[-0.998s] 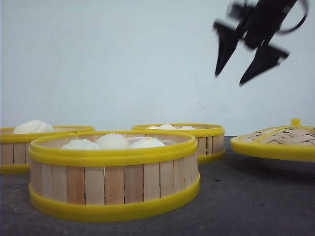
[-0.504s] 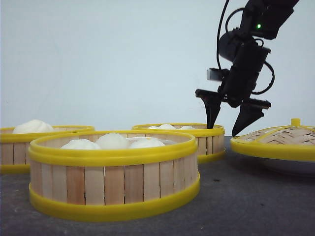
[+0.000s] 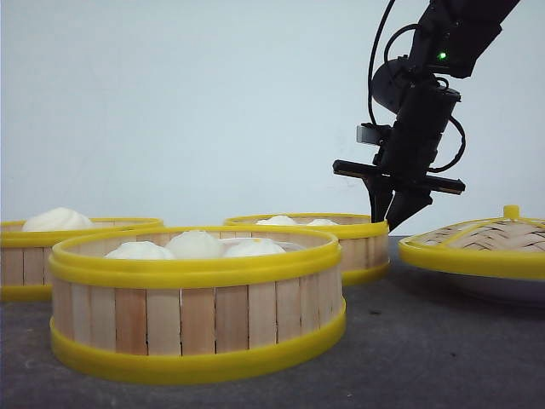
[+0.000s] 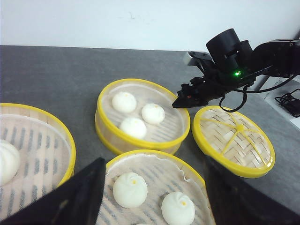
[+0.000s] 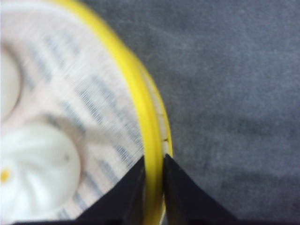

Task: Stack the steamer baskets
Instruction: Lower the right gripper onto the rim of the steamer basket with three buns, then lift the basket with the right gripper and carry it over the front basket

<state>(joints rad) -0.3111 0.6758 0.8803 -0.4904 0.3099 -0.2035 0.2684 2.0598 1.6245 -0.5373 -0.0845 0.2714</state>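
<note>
Straddling the thick yellow plastic rim of the far steamer basket [image 3: 308, 233], the right tool [image 3: 390, 207] is clenched on its wall of pale vertical wood slats. Two like baskets, the near basket [image 3: 197, 302] and the left basket [image 3: 51, 256], sit on the grey felt-like surface [image 3: 443, 349]. The left tool's [image 4: 140, 197] state: cannot tell.

Steamer baskets: the near basket [image 3: 197, 302] showed walls of pale, matt wood slats with visible grain, bound by smooth, faintly glossy yellow plastic rims. The far basket [image 3: 311, 243] matched; its floor was a thin, whitish, cloth-like liner. Buns [image 4: 141, 114] looked smooth, soft and matt white. Lid [image 4: 233, 139] was woven bamboo strip, dry and textured, with a yellow plastic rim. Table [image 3: 426, 349] was dark grey, matt, finely rough. Right gripper [image 5: 152, 180] looked matt black plastic
</note>
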